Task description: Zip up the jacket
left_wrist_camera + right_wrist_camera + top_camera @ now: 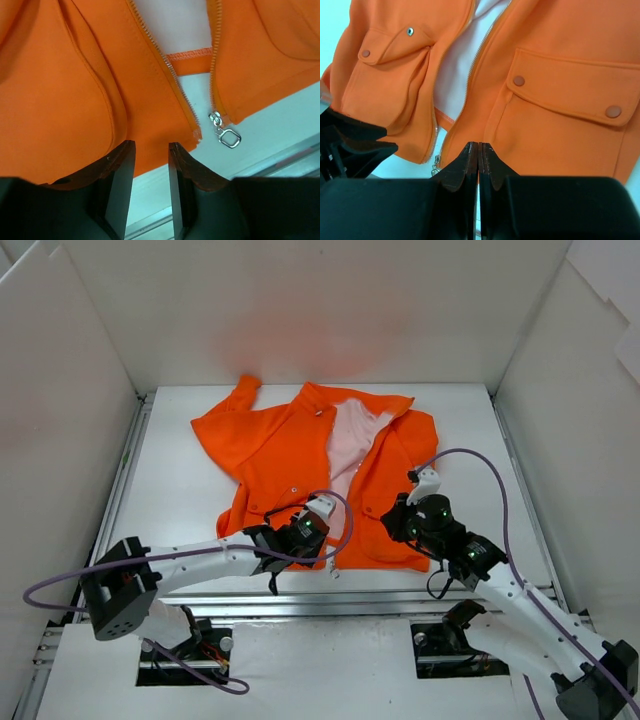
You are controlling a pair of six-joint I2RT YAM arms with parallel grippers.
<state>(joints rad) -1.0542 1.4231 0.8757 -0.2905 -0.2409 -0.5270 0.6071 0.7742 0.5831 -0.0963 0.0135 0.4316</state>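
The left gripper (150, 150) is holding its two flat black fingers (117, 185) apart, gripping nothing, with the tips hovering at the hem of one front panel of the jacket (280, 450). Just beside them the zipper (170, 75) is lying unjoined. Two rows of fine pale teeth are running up the edges of the opening and diverging. A silver pull (226, 134) with a squared ring is lying on the table (180, 510) at the foot of the other row.

The right gripper (478, 147) is pressing its fingers together with no gap showing, the tips hovering well above the opposite panel. No cloth is being pinched between them. Beyond these tips a rectangular pocket flap (570, 95) is lying flat, bearing two round orange snaps (519, 80). Across the opening a second pocket (390, 95) is bulging and creasing, its flap showing one metal stud (410, 31).

The jacket is lying front-up, spread on the white table, with its hem toward the arms and its collar toward the far wall (300, 310). Its smooth, matte orange cloth is folding softly along stitched seams. The fronts are parting in a long V and exposing pale pink lining (350, 435). One sleeve (225, 415) is angling toward the far left. A purple cable (470, 455) is looping above the right arm.
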